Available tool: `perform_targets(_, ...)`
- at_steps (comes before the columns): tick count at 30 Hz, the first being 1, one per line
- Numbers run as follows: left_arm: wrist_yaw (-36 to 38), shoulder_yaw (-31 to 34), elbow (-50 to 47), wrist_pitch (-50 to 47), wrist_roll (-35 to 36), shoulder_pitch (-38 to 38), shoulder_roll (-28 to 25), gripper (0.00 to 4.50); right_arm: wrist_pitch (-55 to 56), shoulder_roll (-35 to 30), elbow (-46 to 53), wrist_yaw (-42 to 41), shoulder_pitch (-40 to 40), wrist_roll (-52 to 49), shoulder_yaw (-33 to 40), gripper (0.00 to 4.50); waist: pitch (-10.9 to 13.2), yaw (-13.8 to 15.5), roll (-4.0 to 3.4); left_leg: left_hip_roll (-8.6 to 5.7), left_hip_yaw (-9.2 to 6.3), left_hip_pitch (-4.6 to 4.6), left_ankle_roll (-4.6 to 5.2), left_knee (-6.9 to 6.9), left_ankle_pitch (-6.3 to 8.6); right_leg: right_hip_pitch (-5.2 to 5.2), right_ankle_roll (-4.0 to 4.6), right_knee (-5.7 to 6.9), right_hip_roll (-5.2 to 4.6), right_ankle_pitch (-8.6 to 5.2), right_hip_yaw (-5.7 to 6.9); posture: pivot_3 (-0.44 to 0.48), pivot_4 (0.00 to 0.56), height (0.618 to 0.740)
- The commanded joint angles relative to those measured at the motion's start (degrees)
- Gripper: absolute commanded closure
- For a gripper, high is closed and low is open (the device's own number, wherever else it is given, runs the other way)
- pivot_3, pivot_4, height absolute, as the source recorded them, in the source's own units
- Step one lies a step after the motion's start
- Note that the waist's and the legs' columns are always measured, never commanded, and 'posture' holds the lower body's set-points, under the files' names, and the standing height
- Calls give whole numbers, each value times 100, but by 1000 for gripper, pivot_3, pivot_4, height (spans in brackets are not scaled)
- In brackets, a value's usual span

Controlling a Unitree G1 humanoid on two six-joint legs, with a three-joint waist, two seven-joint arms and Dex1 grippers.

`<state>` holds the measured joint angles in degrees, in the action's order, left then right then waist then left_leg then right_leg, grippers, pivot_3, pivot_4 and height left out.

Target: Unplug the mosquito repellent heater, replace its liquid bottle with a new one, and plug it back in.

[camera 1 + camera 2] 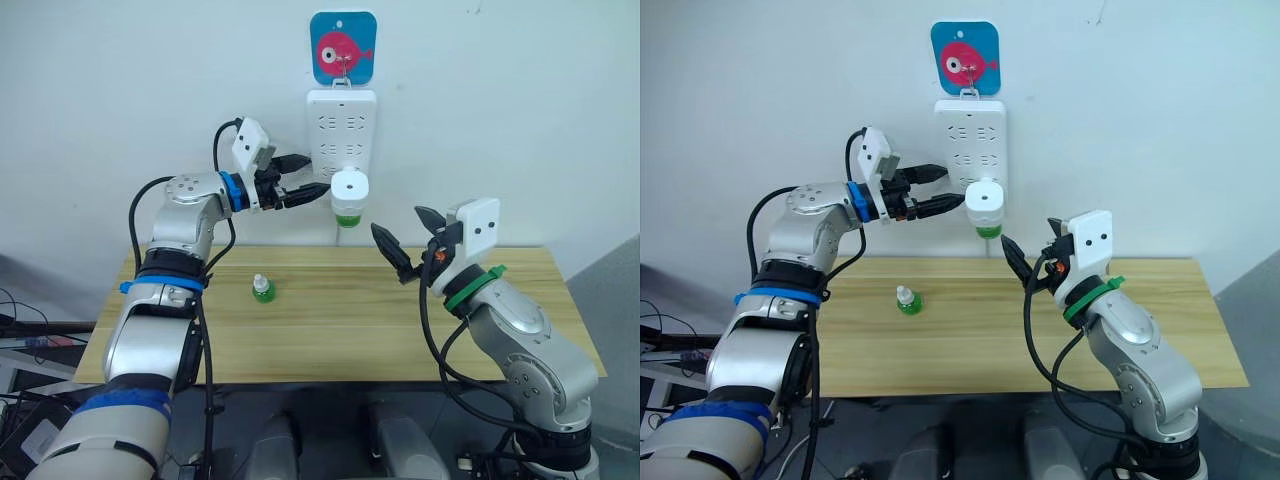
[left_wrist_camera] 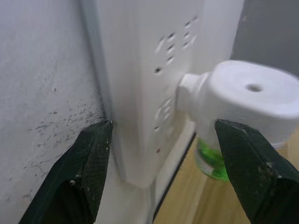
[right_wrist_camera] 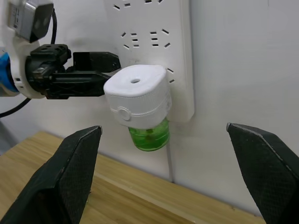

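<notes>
Left eye view, near to far: right gripper (image 1: 407, 240) hovers over the desk (image 1: 330, 330), fingers wide, empty. New capped bottle (image 1: 262, 289) stands mid-desk. Left gripper (image 1: 304, 178) sits at the wall, fingers wide, one touching or just beside the heater (image 1: 350, 187), still plugged into the power strip (image 1: 341, 133), old bottle (image 1: 347, 216) underneath. Step looks like unplugging. Next: left gripper closes on the power strip to steady it, right gripper pulls the heater out.

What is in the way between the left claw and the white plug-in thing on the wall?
Nothing visible. The open left claw is right beside the heater, which is plugged into the power strip, one finger almost against it.
</notes>
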<state>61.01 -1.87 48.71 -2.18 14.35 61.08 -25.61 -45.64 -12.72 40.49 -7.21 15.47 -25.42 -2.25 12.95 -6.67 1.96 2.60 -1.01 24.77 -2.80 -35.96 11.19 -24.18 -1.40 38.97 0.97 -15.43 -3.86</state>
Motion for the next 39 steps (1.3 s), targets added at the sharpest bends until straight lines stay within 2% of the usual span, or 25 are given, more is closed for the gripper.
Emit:
perform_targets(1, -129, 153, 538, 553, -175, 413, 86, 849, -39, 38, 393, 107, 176, 34, -96, 0, 10, -16, 3, -1, 0, 0, 0, 0, 0, 1, -1, 0, 0, 0, 0, -249, 243, 740)
perform_targets(9, 130, 225, 1173, 988, -282, 749, 156, 849, -129, 94, 450, 254, 123, -3, -21, 0, 19, -42, 7, -7, -11, 4, 0, -19, -5, 8, -31, 1, -4, 19, 4, -262, 249, 740)
perform_targets(14, 803, 248, 1246, 927, -218, 943, 355, 849, -180, 147, 312, 309, 12, -8, -1, 0, 42, -39, 10, -7, -15, 12, 0, -17, -5, 5, -30, -3, -4, 19, 9, -255, 254, 740)
perform_targets(17, 904, 322, 1300, 908, -253, 1006, 421, 1396, -252, 197, 274, 359, 20, 2, 13, 0, 53, -88, 10, -8, -8, 15, 1, -12, -4, 2, -31, -11, -4, 18, 0, -253, 254, 740)
perform_targets(23, 994, 420, 1301, 831, -276, 966, 453, 3144, -312, 205, 184, 462, 187, 132, -73, 0, 93, -162, 3, -3, -14, 13, 2, -8, -4, 0, -32, -6, 0, 17, 6, -254, 257, 740)
perform_targets(28, 1044, 485, 1182, 645, -284, 899, 412, 3148, -277, 223, -63, 673, 558, 608, -343, 0, 126, -169, 0, -5, -11, 13, 1, -9, -4, 0, -32, -7, -1, 16, 3, -245, 260, 740)
perform_targets(39, 942, 496, 1007, 616, -327, 790, 401, 3148, 60, 834, -1363, 884, 1580, 1342, -693, 0, 142, -160, -2, -5, -14, 15, 2, -8, -4, -2, -32, -5, -3, 16, 7, -226, 260, 740)
